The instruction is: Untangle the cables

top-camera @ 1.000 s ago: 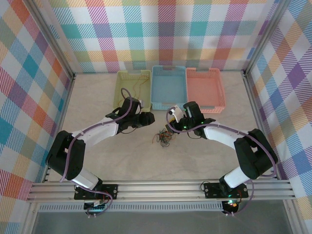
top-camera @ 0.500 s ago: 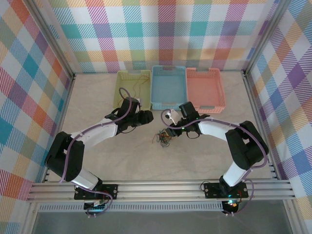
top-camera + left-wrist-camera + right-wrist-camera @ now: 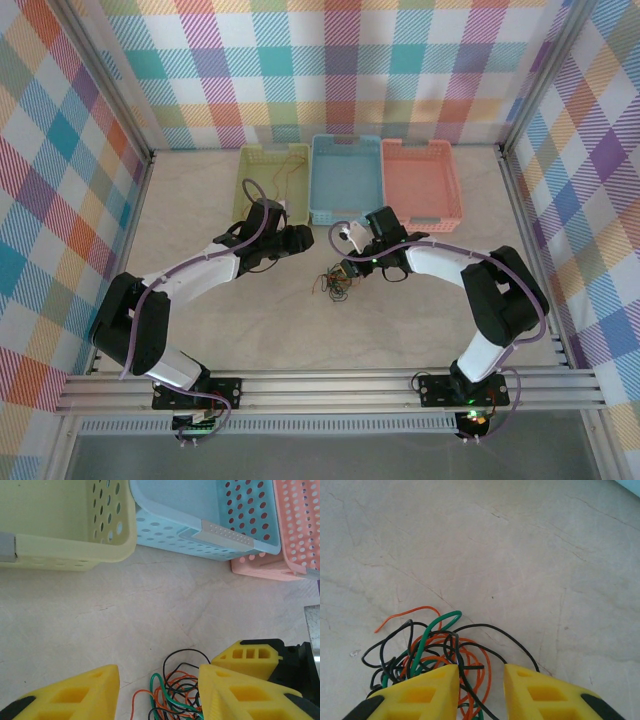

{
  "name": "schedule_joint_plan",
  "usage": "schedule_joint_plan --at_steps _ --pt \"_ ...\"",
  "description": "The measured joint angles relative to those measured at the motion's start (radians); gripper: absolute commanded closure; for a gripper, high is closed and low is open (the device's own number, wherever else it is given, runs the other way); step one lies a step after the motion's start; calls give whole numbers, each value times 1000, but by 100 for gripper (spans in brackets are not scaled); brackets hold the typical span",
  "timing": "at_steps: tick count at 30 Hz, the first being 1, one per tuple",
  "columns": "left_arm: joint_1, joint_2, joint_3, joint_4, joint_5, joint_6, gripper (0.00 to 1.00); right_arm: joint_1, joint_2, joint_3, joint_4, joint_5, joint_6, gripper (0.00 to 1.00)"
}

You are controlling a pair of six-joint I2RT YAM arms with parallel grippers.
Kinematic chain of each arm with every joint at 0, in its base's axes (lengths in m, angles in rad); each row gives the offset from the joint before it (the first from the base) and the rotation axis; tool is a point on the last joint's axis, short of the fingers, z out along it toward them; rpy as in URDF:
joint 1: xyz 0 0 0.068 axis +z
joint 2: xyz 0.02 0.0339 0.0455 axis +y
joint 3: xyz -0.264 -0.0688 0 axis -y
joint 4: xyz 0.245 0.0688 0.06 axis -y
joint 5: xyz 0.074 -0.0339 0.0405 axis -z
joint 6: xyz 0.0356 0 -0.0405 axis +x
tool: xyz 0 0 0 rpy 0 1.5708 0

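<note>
Right gripper [image 3: 480,692] hangs with its 2 fingers parted over the cables [image 3: 437,652], a knot of black, orange and green wire on the table [image 3: 530,555]. The knot lies just ahead of and partly between the tips, seemingly lined up for pinching 1 strand. Left gripper [image 3: 157,695], fingers half open, faces the knot between its tips, probably to pull against it. A blue basket [image 3: 165,532] stands beyond.

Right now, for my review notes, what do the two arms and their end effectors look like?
Both the left arm and right arm have white links with black joints, and a lilac-grey cable loops along each. The left end effector and right end effector each carry two yellow wedge-shaped fingers with recessed pockets, black at the base.
</note>
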Motion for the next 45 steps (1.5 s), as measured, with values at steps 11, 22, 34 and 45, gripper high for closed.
schedule_joint_plan --at_steps 11,22,34,45 --pt "0 0 0 -24 -14 21 54 0 24 16 -17 -4 8 86" --pt "0 0 0 -20 11 22 54 0 -51 -55 43 -13 8 100" --pt "-16 0 12 7 121 70 49 0 -323 -269 322 -85 47 100" --pt "-105 2 80 -61 102 239 49 0 -335 -291 406 -132 111 100"
